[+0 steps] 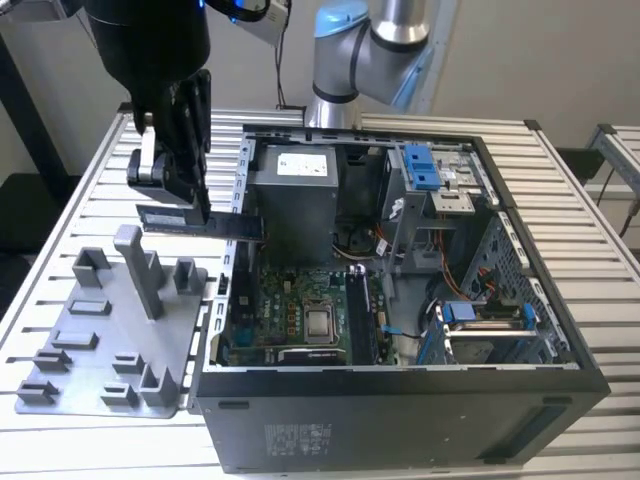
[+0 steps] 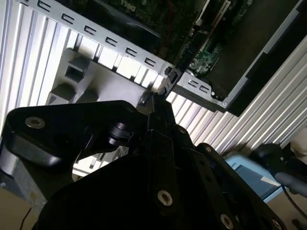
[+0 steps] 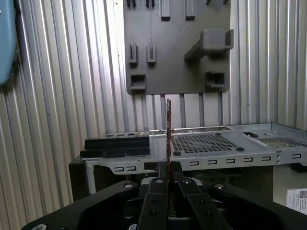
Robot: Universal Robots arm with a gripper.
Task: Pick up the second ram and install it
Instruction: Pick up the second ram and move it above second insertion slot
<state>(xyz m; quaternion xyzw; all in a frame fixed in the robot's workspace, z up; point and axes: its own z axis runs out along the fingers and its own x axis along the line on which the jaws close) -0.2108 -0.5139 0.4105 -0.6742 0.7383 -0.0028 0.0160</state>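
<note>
Clearly the pincer (image 1: 190, 208) clamps the second ram (image 1: 235, 227) (one end hidden in its grip) over the computer case's (image 1: 240, 175) wall.

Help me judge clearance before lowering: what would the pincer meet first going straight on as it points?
Probably the computer case's metal side wall: the second ram clamped in the pincer hangs across its rim. Depth is unclear.

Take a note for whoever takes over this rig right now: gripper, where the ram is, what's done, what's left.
Gripper: shut on the second ram, held level in the air.
Where: above the gap between the grey tray and the open computer case, one end reaching over the case's edge.
Done: ram picked up, clear of the tray.
Left: it is not yet in a motherboard slot.
</note>
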